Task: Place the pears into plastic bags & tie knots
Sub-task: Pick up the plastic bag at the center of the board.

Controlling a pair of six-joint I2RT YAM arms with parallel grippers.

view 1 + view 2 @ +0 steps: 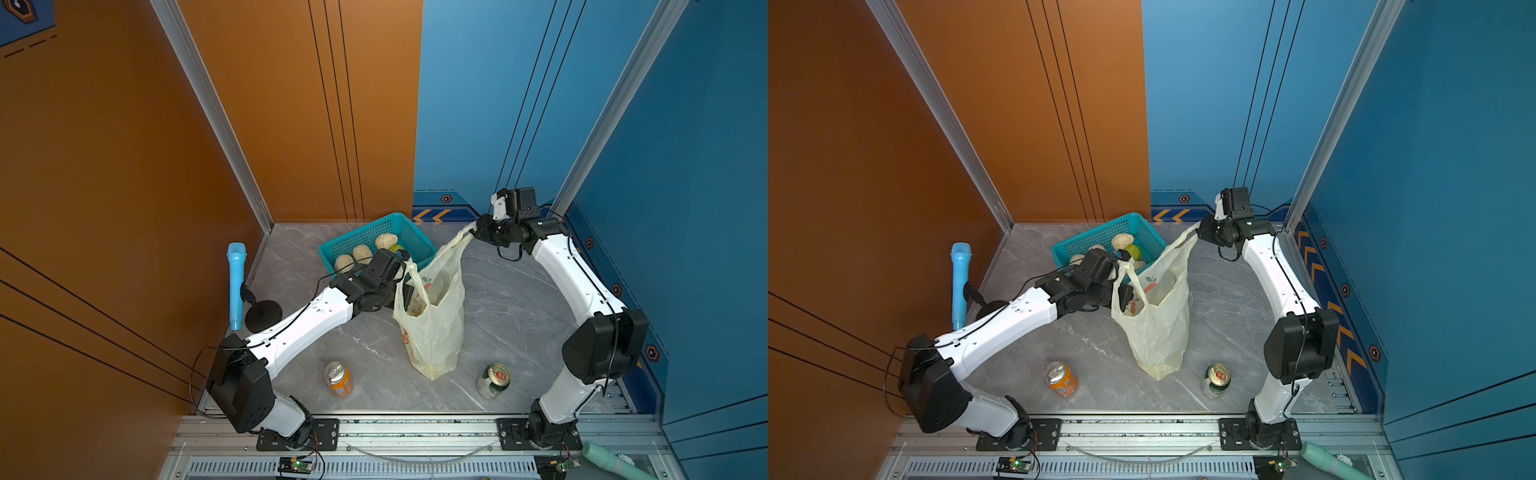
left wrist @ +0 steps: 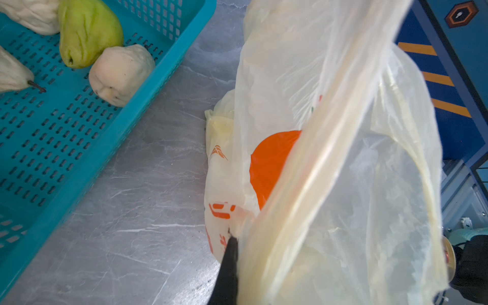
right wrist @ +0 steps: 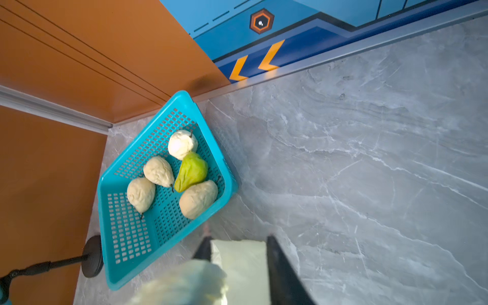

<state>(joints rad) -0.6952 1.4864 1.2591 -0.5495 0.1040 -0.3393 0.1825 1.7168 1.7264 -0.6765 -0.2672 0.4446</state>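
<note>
- Pale-yellow film, thin and see-through: the plastic bag (image 1: 434, 332) stands in the middle of the grey marble table (image 1: 519, 299), one handle drawn toward each arm.
- The left arm lies low and slants in from its near corner. The left gripper (image 1: 405, 291) is clamped tight on the near handle.
- The right arm rises from its base, elbow out to the side, forearm stretched to the far edge. The right gripper (image 1: 473, 232) sits at the raised far handle.
- Its fingers (image 3: 277, 264) stand partway apart with film between them; I cannot tell if they pinch it.
- The pears (image 3: 158, 171), all five, lie in the teal basket (image 3: 126, 253) just behind the bag.
- In both top views the left wrist covers some pears, and film veils the left fingertips.
- What lies inside the bag is hard to make out.
</note>
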